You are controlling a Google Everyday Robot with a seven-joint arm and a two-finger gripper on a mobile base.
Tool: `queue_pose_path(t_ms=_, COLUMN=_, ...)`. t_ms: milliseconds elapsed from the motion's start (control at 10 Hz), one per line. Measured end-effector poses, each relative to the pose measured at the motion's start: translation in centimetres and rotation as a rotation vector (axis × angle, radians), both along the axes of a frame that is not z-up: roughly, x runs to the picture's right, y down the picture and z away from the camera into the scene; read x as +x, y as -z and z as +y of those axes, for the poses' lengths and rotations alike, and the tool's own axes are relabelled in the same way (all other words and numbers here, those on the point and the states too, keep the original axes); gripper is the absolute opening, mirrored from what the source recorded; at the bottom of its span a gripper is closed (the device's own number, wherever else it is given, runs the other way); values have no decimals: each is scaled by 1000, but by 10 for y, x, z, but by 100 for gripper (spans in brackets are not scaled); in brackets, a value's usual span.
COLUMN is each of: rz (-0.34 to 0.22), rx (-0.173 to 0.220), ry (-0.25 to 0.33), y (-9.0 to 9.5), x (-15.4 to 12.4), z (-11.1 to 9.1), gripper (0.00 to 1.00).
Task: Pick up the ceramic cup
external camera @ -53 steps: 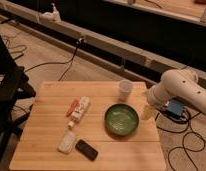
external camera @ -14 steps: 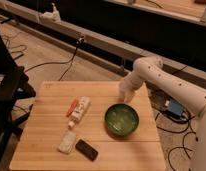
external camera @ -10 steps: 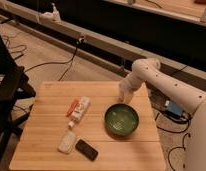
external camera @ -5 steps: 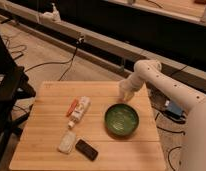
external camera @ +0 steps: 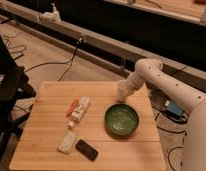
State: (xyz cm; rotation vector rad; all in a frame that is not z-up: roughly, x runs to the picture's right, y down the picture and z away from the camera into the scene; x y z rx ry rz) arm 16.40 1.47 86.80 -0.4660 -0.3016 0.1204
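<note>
We are looking down at a wooden counter [external camera: 46, 125] with the white arm bending in from the right. Our hand [external camera: 122, 96] is hovering low over the far right part of the counter, just behind the green bowl [external camera: 121, 120]. The ceramic cup [external camera: 121, 93] is sitting right where the hand is, and the two are blending together so much that we cannot tell whether the nearly shut hand is gripping anything.

No brand or writing is coming through legibly on anything. A white tube [external camera: 80, 109] is lying near the middle of the counter with an orange stick-like item [external camera: 72, 106] just beside it on the left. Nearer the front edge, a pale packet [external camera: 67, 142] and a dark phone-like slab [external camera: 86, 149] are resting close together.

The bowl is sitting near the right edge, with bare wood in front of it. The left part of the counter is offering wide bare wood. Cables are trailing across the floor beyond the far edge.
</note>
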Motion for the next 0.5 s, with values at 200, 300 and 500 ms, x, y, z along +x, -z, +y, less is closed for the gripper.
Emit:
queue_pose_path(t_ms=200, rz=-22, rx=63, ry=-11, y=27, x=-2, z=-27, gripper=0)
queue_pose_path(t_ms=300, rz=-29, rx=97, ry=-17, y=40, x=-1, z=-40, gripper=0)
queue_pose_path(t_ms=500, rz=-55, rx=144, ry=-37, y=72, x=-1, z=-62, gripper=0)
